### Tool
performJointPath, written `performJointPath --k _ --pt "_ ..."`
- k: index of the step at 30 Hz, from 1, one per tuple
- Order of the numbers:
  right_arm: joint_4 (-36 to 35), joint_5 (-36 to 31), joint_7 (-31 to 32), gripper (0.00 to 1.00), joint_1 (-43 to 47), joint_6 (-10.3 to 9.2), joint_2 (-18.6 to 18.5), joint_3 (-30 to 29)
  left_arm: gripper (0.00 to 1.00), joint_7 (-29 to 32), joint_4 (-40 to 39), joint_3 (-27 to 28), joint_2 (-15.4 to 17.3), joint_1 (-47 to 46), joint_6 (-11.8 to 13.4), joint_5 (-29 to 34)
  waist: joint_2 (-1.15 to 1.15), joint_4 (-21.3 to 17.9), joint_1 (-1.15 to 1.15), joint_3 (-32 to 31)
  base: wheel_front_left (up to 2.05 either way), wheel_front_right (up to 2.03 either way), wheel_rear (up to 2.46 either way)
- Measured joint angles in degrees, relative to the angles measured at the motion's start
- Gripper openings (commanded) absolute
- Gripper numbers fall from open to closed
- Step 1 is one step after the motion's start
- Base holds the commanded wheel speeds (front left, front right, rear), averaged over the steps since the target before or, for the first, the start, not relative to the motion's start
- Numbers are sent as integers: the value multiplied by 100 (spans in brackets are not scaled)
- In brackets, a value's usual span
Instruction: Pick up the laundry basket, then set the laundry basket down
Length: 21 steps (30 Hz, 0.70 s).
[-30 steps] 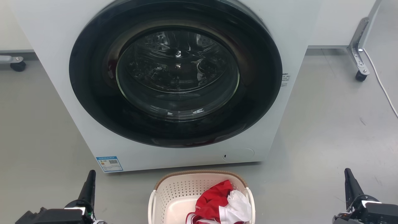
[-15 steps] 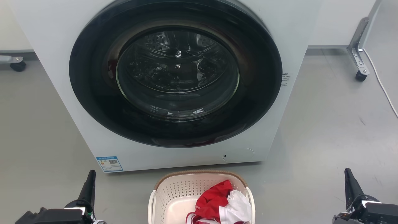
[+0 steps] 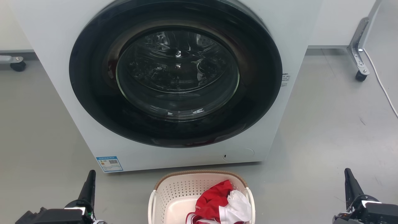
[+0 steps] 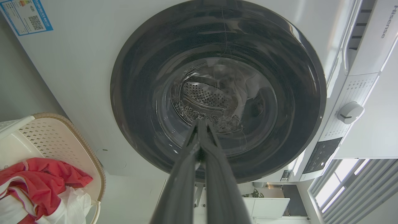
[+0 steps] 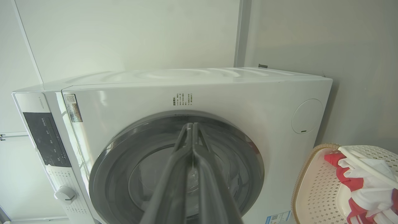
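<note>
Nearest us, at the lower left of the head view, our left fingers (image 3: 88,186) point up the picture over the grey floor (image 3: 326,130). Our right fingers (image 3: 350,185) do the same at the lower right, and both sets stand well apart from the basket. From the left wrist we see the left fingers (image 4: 186,177) pressed together to a single tip with nothing between them. From the right wrist the right fingers (image 5: 174,183) are likewise clenched on nothing. Between our two arms, at the bottom middle of the head view, the laundry basket (image 3: 177,188) stands on the floor. It is cream-white and perforated, with a brown woven-look rim and a white loop handle on each side. In it lie a red garment (image 3: 214,197) and, to its right, a crumpled white garment (image 3: 238,207), the two touching. Near the basket's far rim stands the white washing machine (image 3: 298,37), its round dark door (image 3: 175,73) shut, with glass in the middle. A blue label (image 3: 109,163) sits at the machine's lower left corner. Farther back on the right we see a castor (image 3: 360,76) under a metal leg, with a white cable (image 3: 381,84) running along the floor beside it. A second castor (image 3: 18,66) shows at the far left.
</note>
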Motion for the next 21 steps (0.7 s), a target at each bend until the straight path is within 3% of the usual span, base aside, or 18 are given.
performJointPath --k 21 --pt "0 0 0 0 0 0 0 0 0 0 -1 0 0 0 0 0 0 0 0 0 0 0 0"
